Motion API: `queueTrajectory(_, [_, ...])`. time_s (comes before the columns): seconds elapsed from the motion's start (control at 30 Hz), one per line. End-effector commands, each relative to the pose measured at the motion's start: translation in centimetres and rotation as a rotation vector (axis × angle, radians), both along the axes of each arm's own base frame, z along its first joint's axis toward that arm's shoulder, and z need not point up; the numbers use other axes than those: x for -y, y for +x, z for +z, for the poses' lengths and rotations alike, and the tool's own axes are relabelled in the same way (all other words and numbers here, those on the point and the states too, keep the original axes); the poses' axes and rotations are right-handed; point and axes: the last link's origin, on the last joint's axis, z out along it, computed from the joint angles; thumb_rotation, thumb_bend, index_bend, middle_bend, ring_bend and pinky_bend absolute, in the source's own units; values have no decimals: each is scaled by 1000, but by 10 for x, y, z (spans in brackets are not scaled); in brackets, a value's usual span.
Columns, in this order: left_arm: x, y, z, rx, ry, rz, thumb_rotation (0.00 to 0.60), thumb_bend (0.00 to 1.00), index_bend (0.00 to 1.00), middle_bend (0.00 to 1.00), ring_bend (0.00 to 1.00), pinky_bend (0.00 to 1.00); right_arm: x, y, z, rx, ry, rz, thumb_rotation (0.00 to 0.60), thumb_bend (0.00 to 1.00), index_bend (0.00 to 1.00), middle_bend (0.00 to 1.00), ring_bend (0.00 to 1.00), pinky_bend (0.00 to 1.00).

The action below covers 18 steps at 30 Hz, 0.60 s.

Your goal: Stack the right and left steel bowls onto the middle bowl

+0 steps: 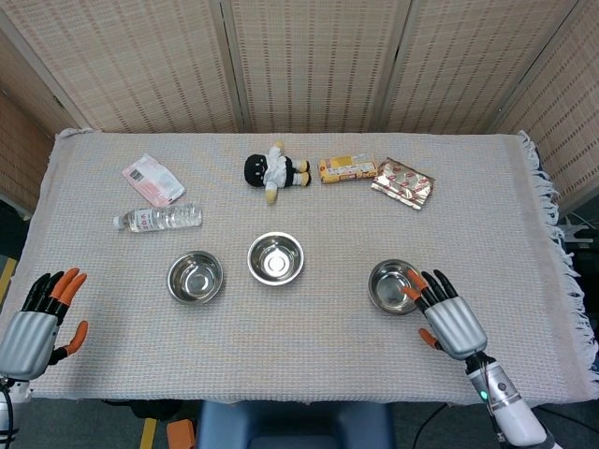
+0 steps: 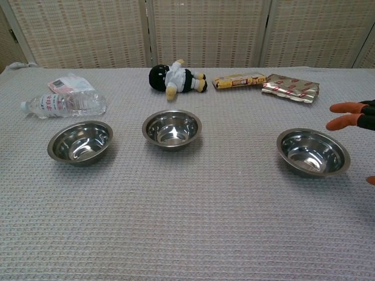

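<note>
Three steel bowls stand in a row on the cloth: the left bowl (image 1: 195, 277) (image 2: 79, 141), the middle bowl (image 1: 275, 258) (image 2: 171, 129) and the right bowl (image 1: 394, 285) (image 2: 313, 152). All of them hold nothing. My right hand (image 1: 446, 313) (image 2: 355, 117) is open just right of the right bowl, its orange fingertips reaching over the bowl's right rim; it grips nothing. My left hand (image 1: 39, 313) is open at the table's front left edge, well away from the left bowl; the chest view does not show it.
At the back lie a plastic water bottle (image 1: 157, 218), a pink packet (image 1: 153, 179), a black and white plush toy (image 1: 275, 171), a yellow snack box (image 1: 347, 167) and a red foil pack (image 1: 403, 182). The cloth's fringed edge (image 1: 552, 224) runs along the right.
</note>
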Motion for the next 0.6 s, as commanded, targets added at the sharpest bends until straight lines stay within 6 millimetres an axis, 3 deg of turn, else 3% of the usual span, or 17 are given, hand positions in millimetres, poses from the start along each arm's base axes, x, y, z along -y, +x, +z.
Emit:
queueTrajectory(0.03, [0, 0, 1, -6, 7, 0, 600, 469, 0, 0, 0, 49, 17, 3, -22, -53, 41, 7, 600, 192, 243, 0, 0, 0])
queueTrajectory(0.33, [-1, -3, 4, -51, 71, 16, 600, 469, 0, 0, 0, 56, 34, 0, -56, -106, 87, 6, 600, 236, 325, 0, 0, 0])
queueTrajectory(0.47, [-1, -3, 4, -45, 73, 21, 600, 469, 0, 0, 0, 58, 37, 3, -57, -82, 50, 38, 600, 335, 511, 0, 0, 0])
queueTrajectory(0.6, [-1, -3, 3, -45, 66, 21, 600, 470, 0, 0, 0, 59, 38, 1, -59, -83, 50, 38, 600, 402, 605, 0, 0, 0])
